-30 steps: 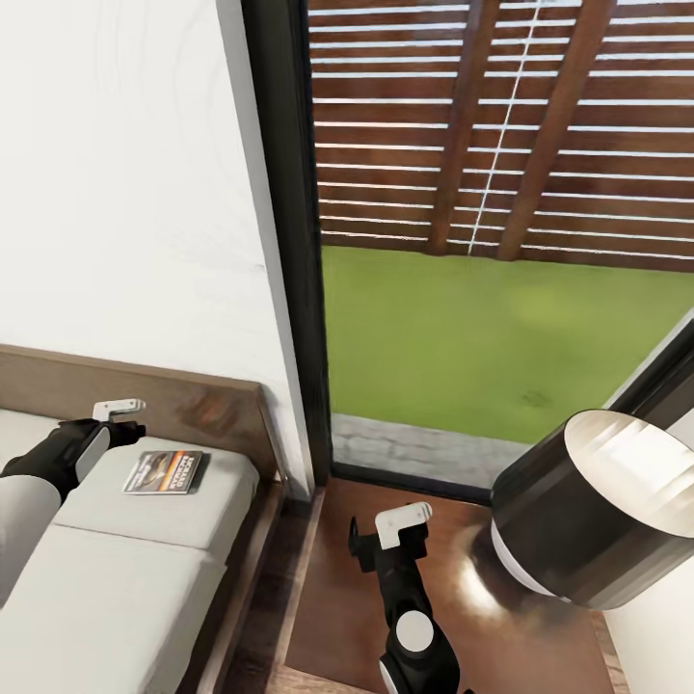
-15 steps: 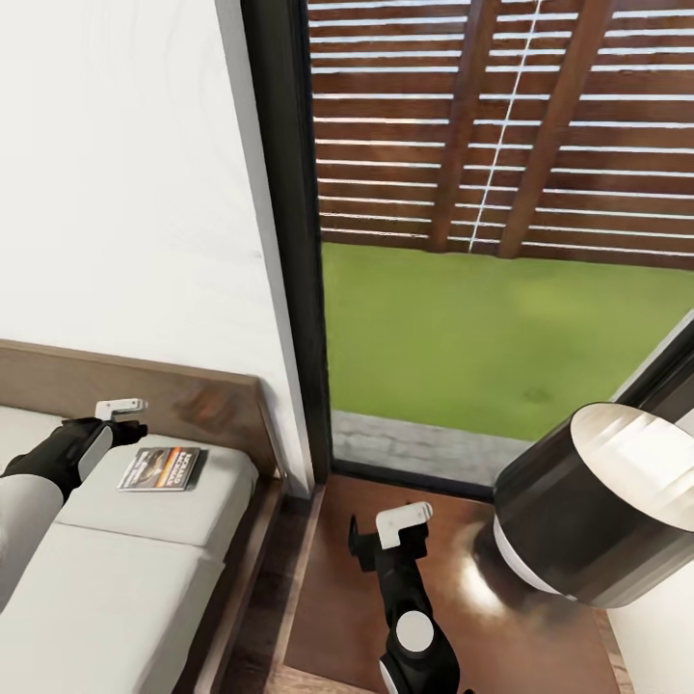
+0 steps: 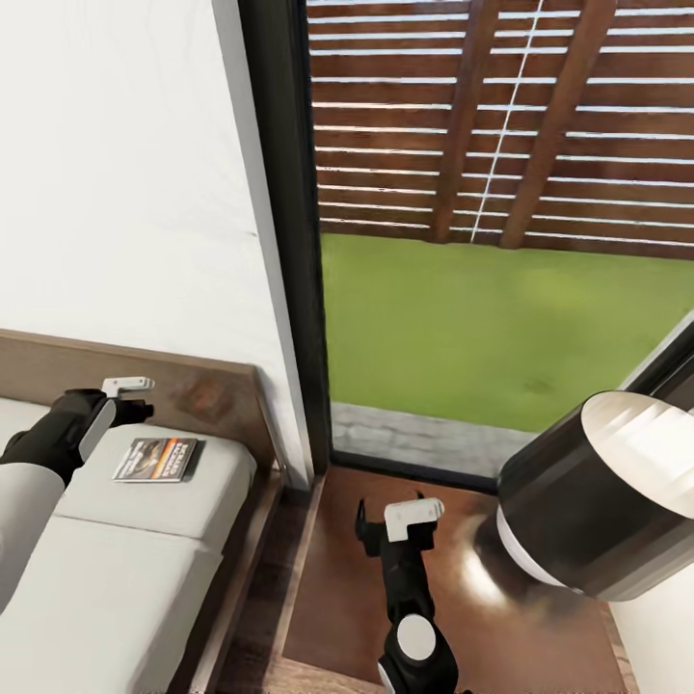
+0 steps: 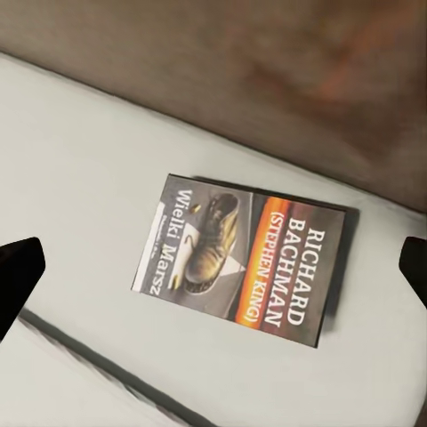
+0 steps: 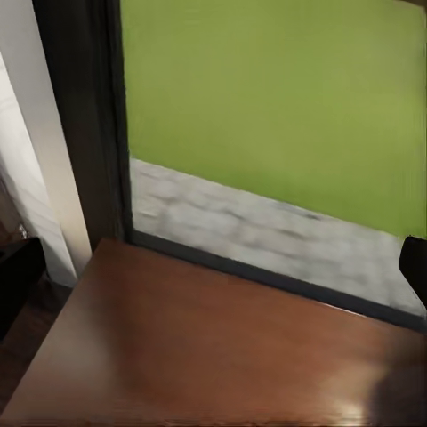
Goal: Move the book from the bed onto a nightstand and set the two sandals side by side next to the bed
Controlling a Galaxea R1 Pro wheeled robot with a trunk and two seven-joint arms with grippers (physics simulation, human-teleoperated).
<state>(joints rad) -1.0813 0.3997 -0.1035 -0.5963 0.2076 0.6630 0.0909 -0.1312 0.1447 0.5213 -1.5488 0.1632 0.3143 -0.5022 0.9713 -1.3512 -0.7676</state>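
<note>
Head view: the book (image 3: 156, 459) lies flat on the bed (image 3: 145, 540) near the headboard (image 3: 193, 400); the left claw (image 3: 127, 397) hovers just beside it; the right claw (image 3: 397, 525) hangs over the nightstand (image 3: 337, 588) beside the lamp (image 3: 602, 501). Left wrist view: the book (image 4: 245, 258) lies between 2 widely parted fingertips (image 4: 18, 276). Right wrist view: the claw stands wide over the nightstand (image 5: 222, 347).

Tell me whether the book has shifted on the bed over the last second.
No. The book keeps its place on the mattress relative to the headboard corner; the camera moved, not the book.

Nightstand (image 3: 337, 578) top bare on its bed side — lamp (image 3: 598, 501) crowds the other; headboard (image 3: 193, 400) rises just behind the book (image 3: 156, 459).
</note>
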